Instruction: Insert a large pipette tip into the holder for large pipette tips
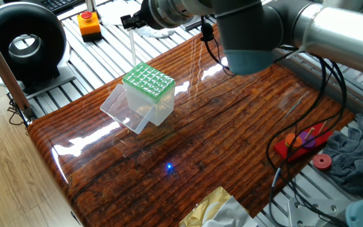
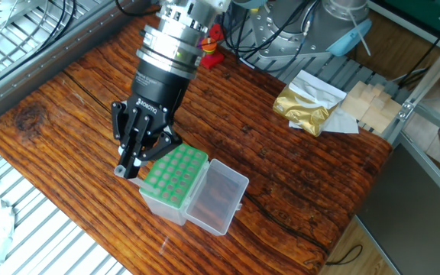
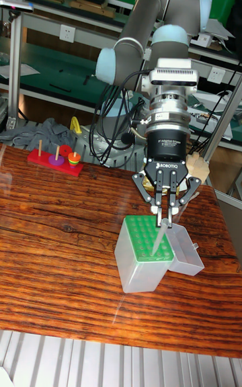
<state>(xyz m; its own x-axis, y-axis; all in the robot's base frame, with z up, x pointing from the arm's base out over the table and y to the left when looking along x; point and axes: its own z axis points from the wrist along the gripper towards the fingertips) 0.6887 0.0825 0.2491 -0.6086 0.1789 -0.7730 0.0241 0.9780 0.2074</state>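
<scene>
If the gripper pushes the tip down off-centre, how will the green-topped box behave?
The box looks thin clear plastic and seems empty, so probably light. On the glossy table it may slide or tilt. Its open lid, resting beside it, might brace that side.

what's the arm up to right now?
The arm's end effector holds a pipette tip point down, hanging over the green-topped tip box on the wooden table. The tip is at the box's edge and not yet seated in a hole. The box's clear lid lies open beside it.
</scene>
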